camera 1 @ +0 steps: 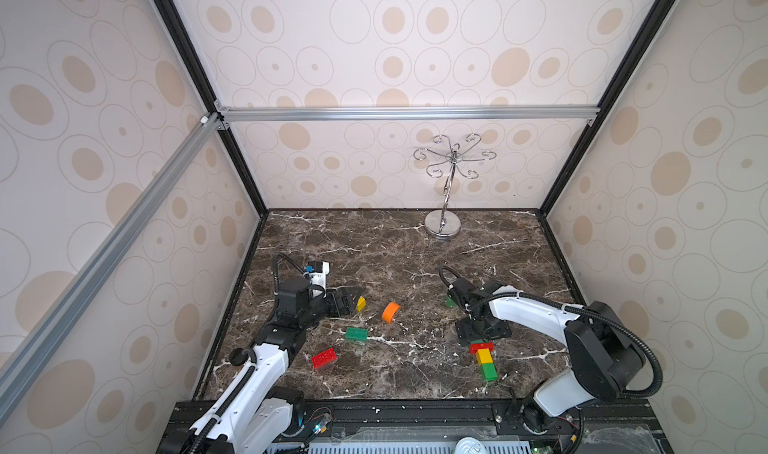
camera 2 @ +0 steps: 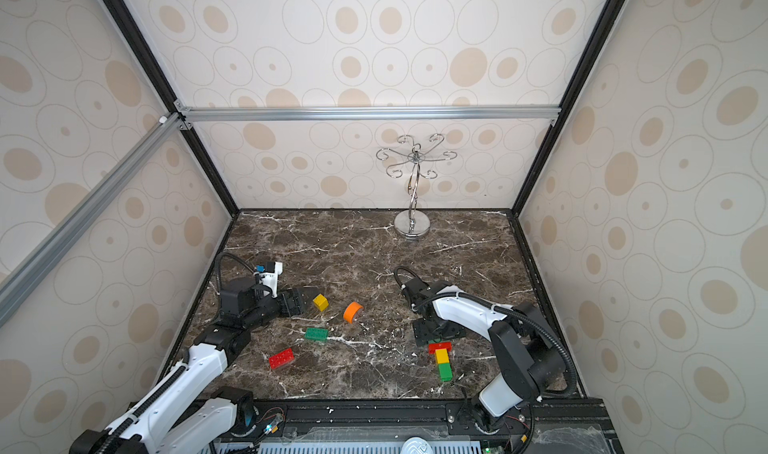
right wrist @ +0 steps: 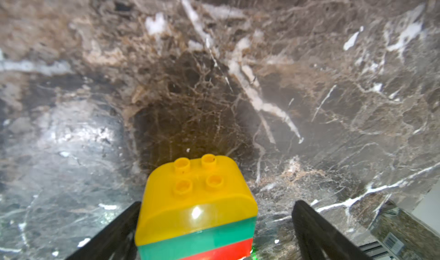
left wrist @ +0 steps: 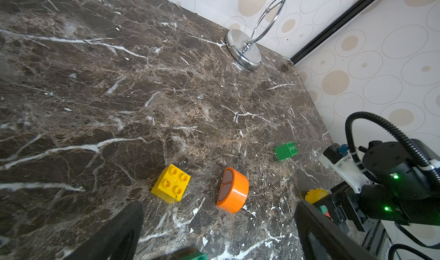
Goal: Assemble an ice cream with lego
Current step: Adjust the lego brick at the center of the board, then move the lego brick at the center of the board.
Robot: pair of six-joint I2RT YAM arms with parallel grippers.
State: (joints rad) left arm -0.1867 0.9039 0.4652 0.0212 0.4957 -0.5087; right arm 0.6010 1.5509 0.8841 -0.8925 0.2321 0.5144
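The lego lies spread over the near half of the marble table [camera 1: 374, 256]. At the left, the left gripper [camera 1: 351, 298] reaches almost level toward the right, with its jaws fully apart and nothing in them. The yellow square brick [camera 1: 360, 303] is well below and beyond its fingertips. Nearer lie a red oblong brick [camera 1: 324, 358] and a green oblong brick [camera 1: 356, 334]. A little further right, the orange domed piece [camera 1: 391, 312] lies on its side.

At the right, a stack [camera 1: 485, 360] seems to lie along the table. The right gripper [right wrist: 217, 202] points down over its far end. Its jaws stand wide on both sides of the yellow domed piece [right wrist: 197, 199] and do not press it.

I judge that the right arm is to grip the yellow domed piece. It should centre that piece between the fingers and close on the flat sides, not on the studs.
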